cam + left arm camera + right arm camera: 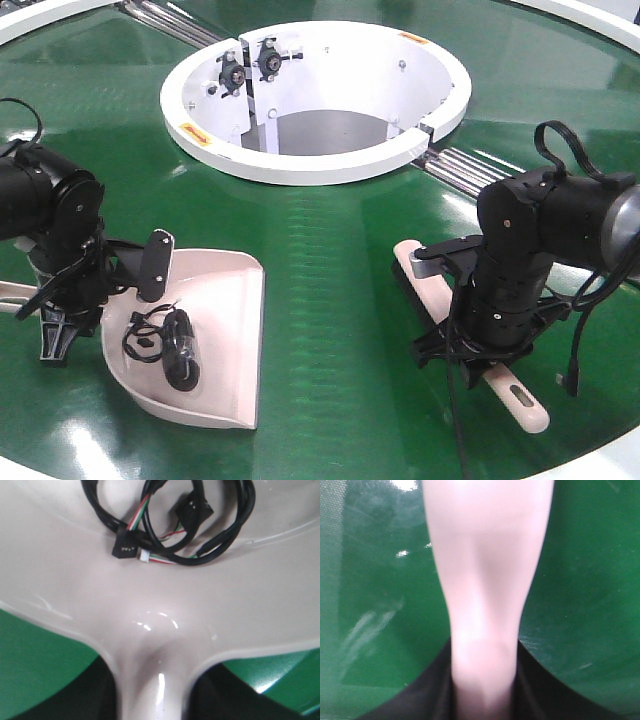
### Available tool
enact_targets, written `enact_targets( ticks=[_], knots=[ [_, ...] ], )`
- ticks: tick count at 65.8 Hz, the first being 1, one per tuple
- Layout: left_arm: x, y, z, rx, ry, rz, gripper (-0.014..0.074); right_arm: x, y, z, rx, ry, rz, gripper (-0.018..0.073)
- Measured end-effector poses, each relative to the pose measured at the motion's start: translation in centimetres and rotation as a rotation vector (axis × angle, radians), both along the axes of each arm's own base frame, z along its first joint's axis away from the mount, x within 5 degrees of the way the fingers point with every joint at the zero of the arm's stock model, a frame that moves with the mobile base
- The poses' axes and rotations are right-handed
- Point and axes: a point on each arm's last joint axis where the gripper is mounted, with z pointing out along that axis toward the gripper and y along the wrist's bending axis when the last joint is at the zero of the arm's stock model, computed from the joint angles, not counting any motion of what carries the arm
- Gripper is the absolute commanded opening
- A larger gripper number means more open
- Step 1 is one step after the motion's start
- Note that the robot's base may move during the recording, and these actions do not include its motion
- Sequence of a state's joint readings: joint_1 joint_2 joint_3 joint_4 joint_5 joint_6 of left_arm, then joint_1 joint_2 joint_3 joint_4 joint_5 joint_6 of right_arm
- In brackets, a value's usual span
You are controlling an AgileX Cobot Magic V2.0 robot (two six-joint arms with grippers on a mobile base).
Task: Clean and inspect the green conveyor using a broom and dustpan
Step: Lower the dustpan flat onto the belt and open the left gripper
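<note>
- dustpan [228,300]: flat on the green conveyor [330,250], on the near side of the white ring [300,165] and to its left, well apart from it. Open edge faces right.
- black cable bundle [165,345]: inside the dustpan, at the end away from the open edge. Left wrist view shows small connectors and coloured wires in it [170,530].
- left gripper [45,305]: clamped on the dustpan handle, further left of the ring than the pan. In the wrist view the handle [150,680] runs between the dark jaws.
- broom [412,268]: near side of the ring, to its right. Head points toward the ring, slotted handle end points away.
- right gripper [480,345]: closed round the broom handle [485,580], mid-length.
- Hidden: the right arm covers the middle of the broom, and the left gripper covers most of the dustpan handle.
- Can't tell if the bristles touch the belt. The right wrist view is blurred.
- rollers [465,165] beside the ring are partly cut off.
</note>
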State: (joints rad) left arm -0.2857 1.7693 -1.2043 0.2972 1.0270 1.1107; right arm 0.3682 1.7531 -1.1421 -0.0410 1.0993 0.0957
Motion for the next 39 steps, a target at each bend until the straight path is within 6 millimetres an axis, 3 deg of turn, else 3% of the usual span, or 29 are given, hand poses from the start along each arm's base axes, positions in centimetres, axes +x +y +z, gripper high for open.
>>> enact_targets(
  ticks=[39],
  knots=[
    [0.35, -0.30, -0.09, -0.020, -0.034, -0.016, -0.0004, 0.00, 0.00, 0.00, 0.000, 0.000, 0.001, -0.0001]
  ],
)
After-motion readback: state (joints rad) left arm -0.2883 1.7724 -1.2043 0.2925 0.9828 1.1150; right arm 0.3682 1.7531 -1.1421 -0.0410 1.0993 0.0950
